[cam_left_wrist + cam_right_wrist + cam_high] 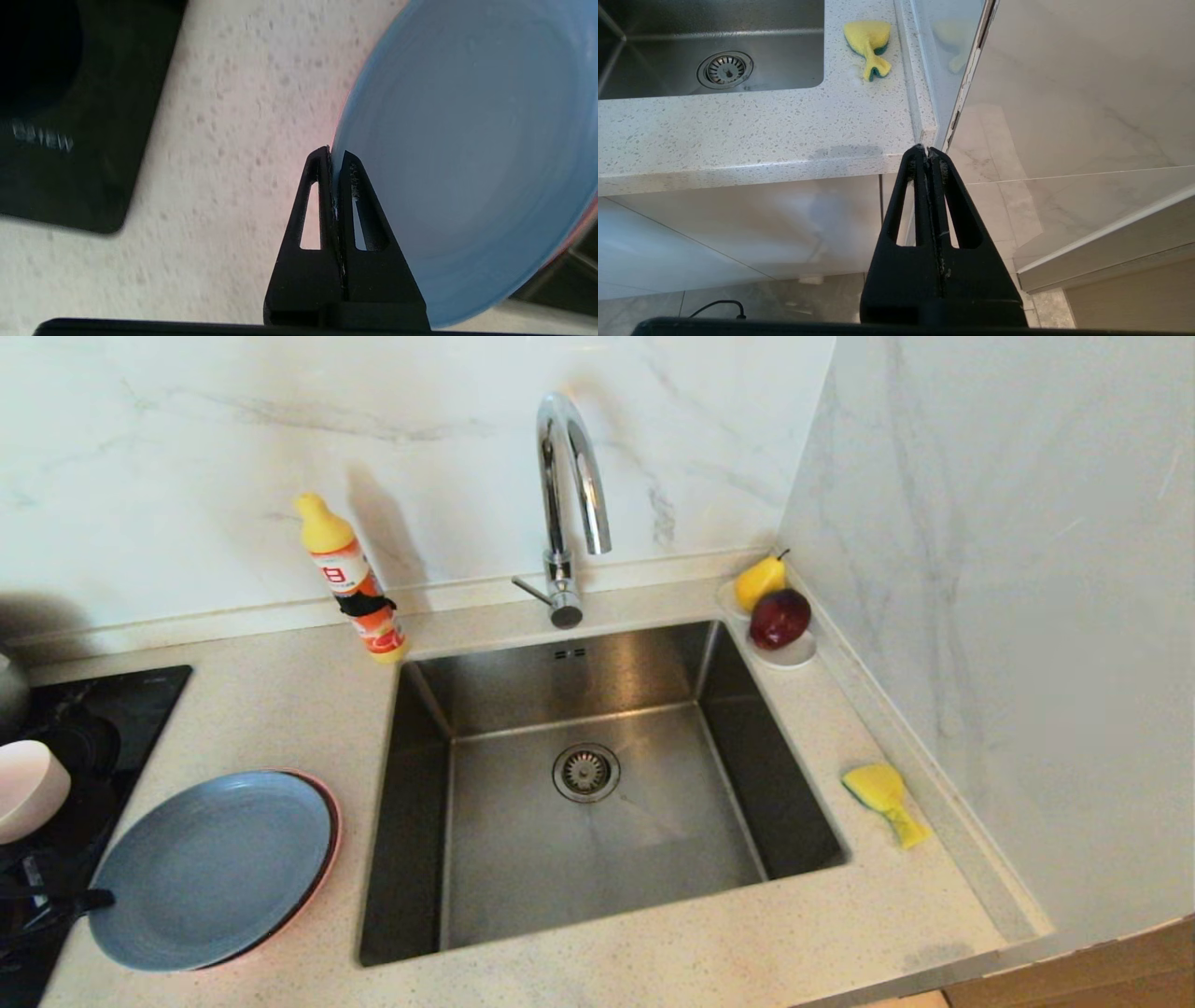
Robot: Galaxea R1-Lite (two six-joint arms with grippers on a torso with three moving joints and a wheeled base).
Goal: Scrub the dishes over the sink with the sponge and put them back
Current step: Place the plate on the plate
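A grey-blue plate (215, 868) lies on a pink plate (332, 821) on the counter left of the sink (523, 868). My left gripper (98, 899) reaches in from the left at the plate's left rim. In the left wrist view the gripper (334, 153) is shut with the grey-blue plate's (467, 140) rim wedged between its tips. A pale pink bowl (28, 789) sits at the far left. The yellow sponge (885, 798) rests on the counter right of the sink. My right gripper (929, 150) hangs shut and empty above the counter's front corner, with the sponge (868, 44) beyond it.
A black cooktop (103, 700) lies left of the plates. An orange soap bottle (355, 583) and the chrome tap (569, 476) stand behind the sink. A white saucer (794, 656) with a pear and a dark red fruit sits at the back right, by the marble side wall.
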